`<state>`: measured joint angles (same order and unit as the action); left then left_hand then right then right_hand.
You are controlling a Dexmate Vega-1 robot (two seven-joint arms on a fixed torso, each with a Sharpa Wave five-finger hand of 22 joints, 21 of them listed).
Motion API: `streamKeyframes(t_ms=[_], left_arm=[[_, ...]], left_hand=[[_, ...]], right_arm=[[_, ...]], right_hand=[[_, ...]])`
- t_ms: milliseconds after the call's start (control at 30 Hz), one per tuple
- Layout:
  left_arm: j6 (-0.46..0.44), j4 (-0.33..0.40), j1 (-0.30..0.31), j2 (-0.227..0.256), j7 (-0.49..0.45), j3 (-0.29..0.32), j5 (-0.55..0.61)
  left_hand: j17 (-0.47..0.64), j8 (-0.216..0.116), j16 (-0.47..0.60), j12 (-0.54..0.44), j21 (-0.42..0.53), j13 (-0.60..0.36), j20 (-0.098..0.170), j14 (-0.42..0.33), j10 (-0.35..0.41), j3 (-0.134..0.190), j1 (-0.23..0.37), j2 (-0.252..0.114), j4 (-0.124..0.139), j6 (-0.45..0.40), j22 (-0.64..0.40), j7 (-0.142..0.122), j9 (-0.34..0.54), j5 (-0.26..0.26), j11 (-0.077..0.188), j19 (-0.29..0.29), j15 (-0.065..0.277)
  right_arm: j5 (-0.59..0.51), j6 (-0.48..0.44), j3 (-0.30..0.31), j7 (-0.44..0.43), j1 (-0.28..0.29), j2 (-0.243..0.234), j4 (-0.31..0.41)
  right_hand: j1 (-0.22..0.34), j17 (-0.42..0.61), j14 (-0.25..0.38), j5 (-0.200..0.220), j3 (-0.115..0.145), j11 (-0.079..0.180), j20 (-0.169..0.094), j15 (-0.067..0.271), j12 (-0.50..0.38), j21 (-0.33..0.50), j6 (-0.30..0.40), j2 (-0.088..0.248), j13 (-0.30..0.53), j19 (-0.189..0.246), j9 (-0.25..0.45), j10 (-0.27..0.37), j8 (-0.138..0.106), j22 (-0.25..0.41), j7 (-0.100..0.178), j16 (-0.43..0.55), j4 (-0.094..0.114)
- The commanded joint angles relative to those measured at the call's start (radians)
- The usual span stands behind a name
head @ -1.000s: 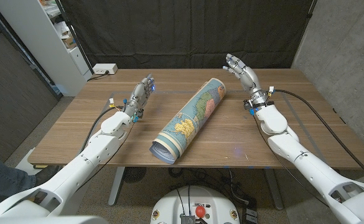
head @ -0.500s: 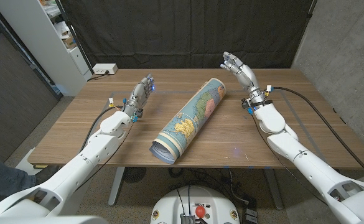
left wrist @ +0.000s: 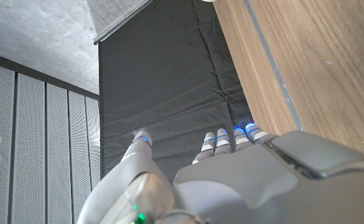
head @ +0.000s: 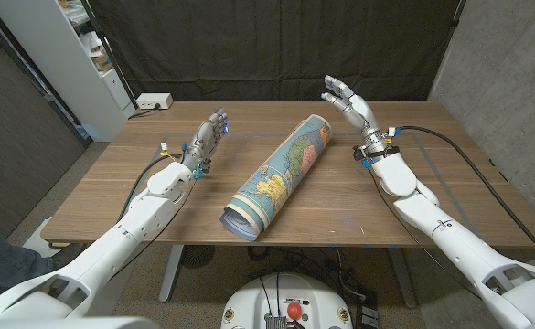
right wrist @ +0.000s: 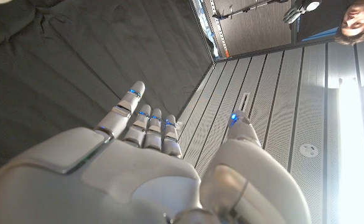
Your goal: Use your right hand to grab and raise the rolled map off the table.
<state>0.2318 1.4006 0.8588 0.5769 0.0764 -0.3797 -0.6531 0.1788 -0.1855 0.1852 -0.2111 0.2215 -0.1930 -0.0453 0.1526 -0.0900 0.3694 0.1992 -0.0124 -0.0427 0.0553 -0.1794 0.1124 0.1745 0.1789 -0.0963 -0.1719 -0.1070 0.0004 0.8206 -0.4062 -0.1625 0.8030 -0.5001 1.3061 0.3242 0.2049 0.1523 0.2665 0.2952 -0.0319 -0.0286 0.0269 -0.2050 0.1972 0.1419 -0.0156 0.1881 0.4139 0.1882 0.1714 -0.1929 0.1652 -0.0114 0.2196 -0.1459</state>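
Rolled paper map printed in blue, yellow and green (head: 277,177), lying diagonally mid-tabletop. Right hand (head: 349,105), raised beside its far end, fingers spread, holds nothing; it should descend over mid-roll and wrap gently. Left hand (head: 209,134), empty, fingers extended, stands well apart. Wooden tabletop (head: 450,174) offers open room rightward; the near end approaches the front edge.

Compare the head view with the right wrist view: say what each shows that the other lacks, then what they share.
Head view alone: the rolled map lying on the wooden table and a white power strip. Right wrist view alone: a slatted wall panel and a person's face. Both: the right hand raised and open, the left hand, and the black curtain.
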Motion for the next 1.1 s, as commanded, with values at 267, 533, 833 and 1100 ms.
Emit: streamKeyframes(t_ms=[267, 533, 833, 1100], left_arm=[[-0.016, 0.013, 0.0, 0.0, -0.017, -0.007, 0.011], [-0.015, 0.011, -0.003, -0.006, -0.019, -0.011, 0.013], [-0.019, 0.005, -0.01, -0.01, -0.018, -0.017, 0.017], [-0.024, 0.002, -0.015, -0.012, -0.02, -0.019, 0.019]], left_hand=[[0.005, -0.006, 0.006, -0.005, -0.001, -0.003, -0.003, 0.0, 0.005, 0.001, 0.001, -0.007, -0.006, -0.01, -0.001, 0.002, 0.005, 0.003, 0.0, -0.035, 0.0], [0.005, -0.006, 0.006, -0.004, -0.002, -0.003, -0.004, 0.0, 0.005, 0.001, 0.001, -0.008, -0.007, -0.011, -0.001, 0.002, 0.005, 0.003, -0.001, -0.035, -0.001], [0.005, -0.006, 0.006, -0.005, -0.003, -0.003, -0.005, 0.0, 0.006, 0.001, 0.0, -0.009, -0.008, -0.013, -0.002, 0.002, 0.005, 0.003, 0.001, -0.034, -0.001], [0.005, -0.006, 0.005, -0.004, -0.004, -0.003, -0.006, 0.0, 0.005, 0.001, 0.0, -0.01, -0.009, -0.013, -0.002, 0.002, 0.005, 0.003, 0.0, -0.034, -0.001]], right_arm=[[-0.139, 0.037, 0.006, -0.106, -0.013, 0.0, -0.027], [-0.179, 0.034, 0.003, -0.124, -0.022, -0.015, -0.02], [-0.213, 0.03, -0.005, -0.138, -0.033, -0.031, -0.022], [-0.261, 0.013, -0.013, -0.151, -0.041, -0.056, -0.009]], right_hand=[[0.001, 0.002, -0.001, 0.017, -0.005, 0.011, -0.002, 0.006, 0.006, 0.0, -0.017, -0.014, 0.007, 0.009, 0.005, -0.012, 0.004, 0.001, 0.007, 0.002, -0.002], [0.002, 0.002, -0.001, 0.024, -0.005, 0.011, -0.001, 0.005, 0.008, -0.001, -0.028, -0.017, 0.007, 0.012, 0.006, -0.016, 0.006, 0.001, 0.013, 0.0, -0.001], [0.004, 0.002, 0.0, 0.033, -0.005, 0.02, 0.0, 0.007, 0.006, -0.002, -0.028, -0.018, 0.008, 0.016, 0.006, -0.01, 0.003, 0.001, 0.02, -0.001, -0.001], [0.015, 0.002, 0.003, 0.041, 0.002, 0.025, 0.0, 0.007, 0.006, -0.003, -0.032, -0.011, 0.008, 0.02, 0.006, -0.01, 0.002, 0.001, 0.023, -0.001, -0.003]])
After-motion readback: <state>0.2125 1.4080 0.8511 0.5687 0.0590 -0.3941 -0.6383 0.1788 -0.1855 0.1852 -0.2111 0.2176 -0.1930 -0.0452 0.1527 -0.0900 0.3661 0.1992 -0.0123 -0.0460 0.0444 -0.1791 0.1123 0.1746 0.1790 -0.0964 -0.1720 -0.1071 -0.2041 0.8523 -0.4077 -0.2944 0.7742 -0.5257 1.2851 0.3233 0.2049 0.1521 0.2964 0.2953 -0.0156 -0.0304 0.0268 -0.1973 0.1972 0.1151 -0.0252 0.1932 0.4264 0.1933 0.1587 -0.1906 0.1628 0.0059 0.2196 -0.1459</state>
